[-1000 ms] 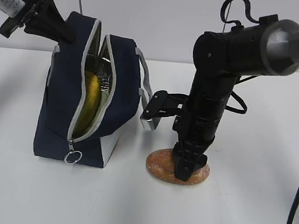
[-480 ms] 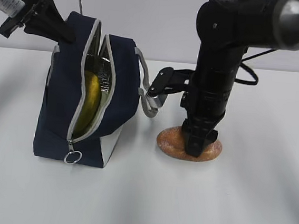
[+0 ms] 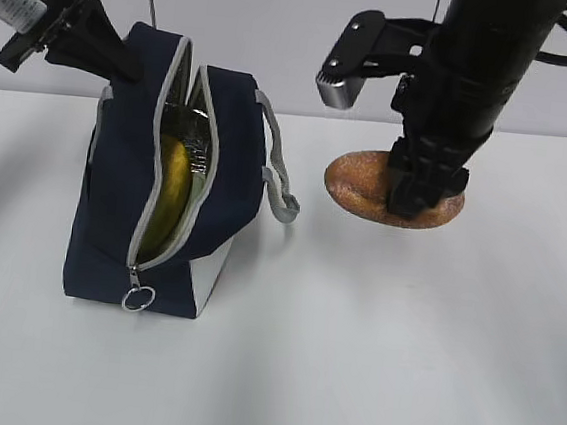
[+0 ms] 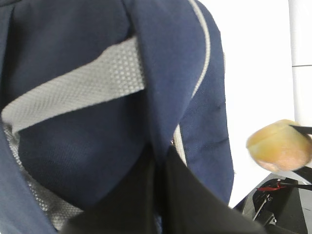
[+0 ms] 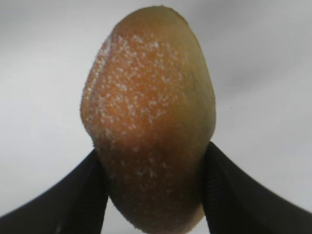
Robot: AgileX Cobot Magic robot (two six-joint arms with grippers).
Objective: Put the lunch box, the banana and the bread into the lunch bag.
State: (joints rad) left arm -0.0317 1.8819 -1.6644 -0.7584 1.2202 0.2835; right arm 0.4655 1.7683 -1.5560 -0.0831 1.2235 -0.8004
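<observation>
The right gripper (image 3: pixel 420 201) is clamped on the bread (image 3: pixel 366 185), held in the air to the right of the bag (image 3: pixel 122 217), long axis crosswise to the bag's zip slot, while the shut left gripper (image 3: pixel 112 65) pinches the bag's far rim

Lab-like setting: bare white table (image 3: pixel 429 367), plain wall (image 3: pixel 281 31).

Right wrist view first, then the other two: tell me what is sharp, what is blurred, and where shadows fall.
Right wrist view: the bread fills the frame, its sugar specks soft, the fingers dark and blurred. Left wrist view: the lunch bag strap weave is crisp; the bread is hazy against a washed-out table. Exterior view: evenly lit, soft shadows on the table, the banana dim inside the bag.
</observation>
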